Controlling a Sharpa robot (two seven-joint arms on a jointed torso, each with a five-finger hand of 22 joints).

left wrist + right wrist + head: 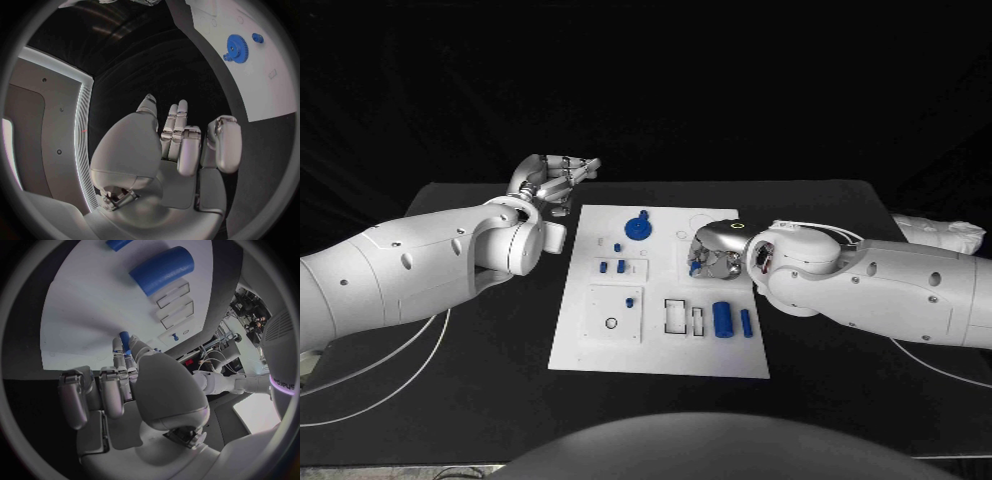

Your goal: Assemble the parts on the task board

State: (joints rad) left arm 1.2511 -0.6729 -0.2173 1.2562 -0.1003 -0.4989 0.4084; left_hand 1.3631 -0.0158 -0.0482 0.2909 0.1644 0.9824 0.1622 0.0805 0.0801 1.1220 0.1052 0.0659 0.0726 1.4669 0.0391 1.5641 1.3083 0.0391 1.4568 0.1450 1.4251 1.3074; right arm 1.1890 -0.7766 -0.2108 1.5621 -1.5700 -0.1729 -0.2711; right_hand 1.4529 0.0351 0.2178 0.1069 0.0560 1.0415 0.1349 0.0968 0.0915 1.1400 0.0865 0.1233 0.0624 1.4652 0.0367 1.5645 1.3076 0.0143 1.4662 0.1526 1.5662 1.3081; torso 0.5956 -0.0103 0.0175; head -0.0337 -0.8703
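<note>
Black table (473, 380) in a dark room, white board (661, 350) at centre, blue gear (638, 228) near its far edge, left hand (548, 183) off-board, empty, fingers apart, right hand (715, 250) over board pinching a small blue part (124, 338), no legible writing.

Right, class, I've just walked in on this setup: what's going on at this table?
A two-armed robot is working at a white task board on a black table. Its right hand is over the board's right side, fingers at a small blue part; whether it grips it is unclear. The left hand hangs off the board's far left corner, holding nothing. A blue gear and blue cylinder lie on the board.
</note>
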